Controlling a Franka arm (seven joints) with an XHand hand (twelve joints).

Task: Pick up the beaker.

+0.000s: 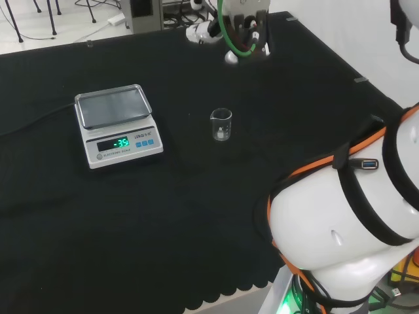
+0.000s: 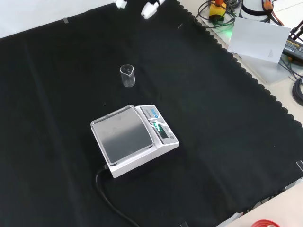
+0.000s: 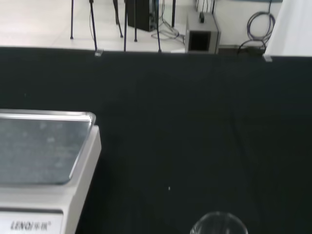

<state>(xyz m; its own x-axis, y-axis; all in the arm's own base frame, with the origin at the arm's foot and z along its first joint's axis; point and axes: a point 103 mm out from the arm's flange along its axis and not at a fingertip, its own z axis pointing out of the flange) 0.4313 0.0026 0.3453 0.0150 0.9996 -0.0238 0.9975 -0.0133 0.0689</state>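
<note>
A small clear glass beaker [image 1: 221,124] stands upright on the black cloth, and nothing shows inside it. In the front view the beaker [image 2: 127,75] is above the scale in the picture; in the wrist view only its rim [image 3: 218,223] shows. The black and white hand [image 1: 239,36] hangs well beyond the beaker in the head view, apart from it. Its white fingertips [image 2: 150,8] reach into the front view's top edge. The fingers look relaxed and hold nothing.
A white electronic scale [image 1: 118,127] with a steel pan and lit green display sits left of the beaker in the head view. In the front view the scale [image 2: 132,139] has its black cable trailing toward the near edge. The arm's white links [image 1: 353,222] stand at the head view's right.
</note>
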